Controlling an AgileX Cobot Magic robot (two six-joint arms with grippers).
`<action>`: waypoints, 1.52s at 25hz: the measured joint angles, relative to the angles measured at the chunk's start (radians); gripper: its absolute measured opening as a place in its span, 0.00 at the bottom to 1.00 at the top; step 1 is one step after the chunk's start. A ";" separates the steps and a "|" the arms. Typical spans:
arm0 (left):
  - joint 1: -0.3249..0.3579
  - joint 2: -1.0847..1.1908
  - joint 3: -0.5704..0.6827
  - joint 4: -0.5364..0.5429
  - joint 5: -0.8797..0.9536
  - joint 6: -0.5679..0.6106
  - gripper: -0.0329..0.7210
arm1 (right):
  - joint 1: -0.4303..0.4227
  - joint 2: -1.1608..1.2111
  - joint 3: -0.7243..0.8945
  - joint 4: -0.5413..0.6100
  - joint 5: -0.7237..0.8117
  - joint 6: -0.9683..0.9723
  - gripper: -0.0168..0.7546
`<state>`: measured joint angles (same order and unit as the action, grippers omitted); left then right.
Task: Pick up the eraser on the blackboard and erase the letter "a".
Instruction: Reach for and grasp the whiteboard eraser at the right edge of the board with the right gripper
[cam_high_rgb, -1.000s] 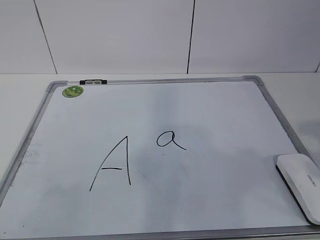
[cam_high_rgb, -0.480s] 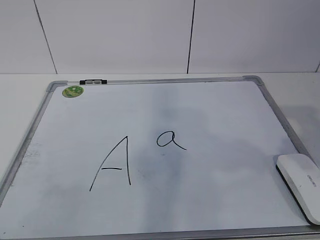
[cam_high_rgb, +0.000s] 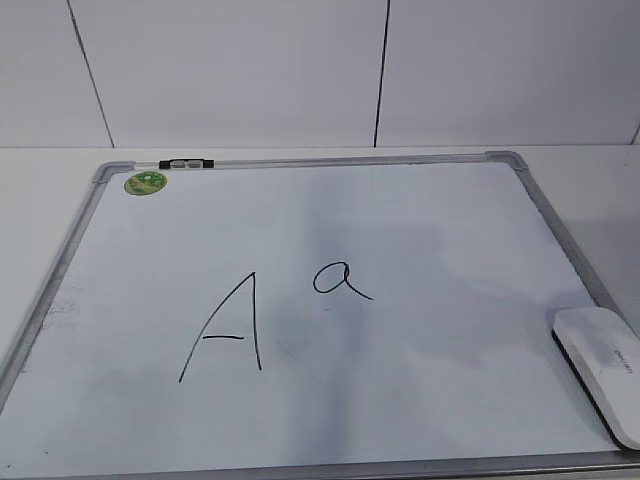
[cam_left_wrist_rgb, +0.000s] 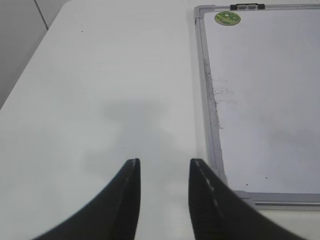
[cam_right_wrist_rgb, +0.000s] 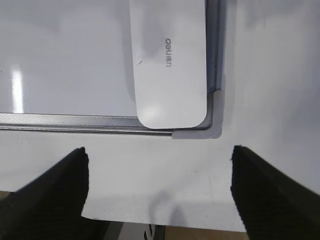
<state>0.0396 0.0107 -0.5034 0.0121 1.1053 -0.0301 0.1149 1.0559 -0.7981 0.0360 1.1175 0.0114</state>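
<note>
The white rounded plastic eraser (cam_right_wrist_rgb: 169, 60) is lying at the grey-framed whiteboard's (cam_high_rgb: 545, 225) corner; the right gripper (cam_right_wrist_rgb: 159, 192) is being held wide open, the left gripper (cam_left_wrist_rgb: 164, 175) slightly parted.

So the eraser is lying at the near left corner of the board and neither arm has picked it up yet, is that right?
Not quite: the eraser lies at the near right corner of the whiteboard, as the exterior view shows. Neither arm has picked it up yet; the right gripper's jaws stand wide open short of it.

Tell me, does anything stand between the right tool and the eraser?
Nothing visible does. The right tool is open just off the whiteboard corner, and the eraser lies straight ahead, uncovered.
</note>
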 joint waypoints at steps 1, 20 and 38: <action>0.000 0.000 0.000 0.000 0.000 0.000 0.37 | 0.000 0.019 0.000 -0.005 0.000 0.000 0.90; 0.000 0.000 0.000 0.000 0.000 0.000 0.37 | 0.000 0.278 -0.007 -0.027 -0.142 0.000 0.90; 0.000 0.000 0.000 0.000 0.000 0.000 0.37 | 0.000 0.483 -0.084 -0.043 -0.191 -0.004 0.90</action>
<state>0.0396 0.0107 -0.5034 0.0121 1.1053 -0.0301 0.1149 1.5392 -0.8816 -0.0073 0.9265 0.0074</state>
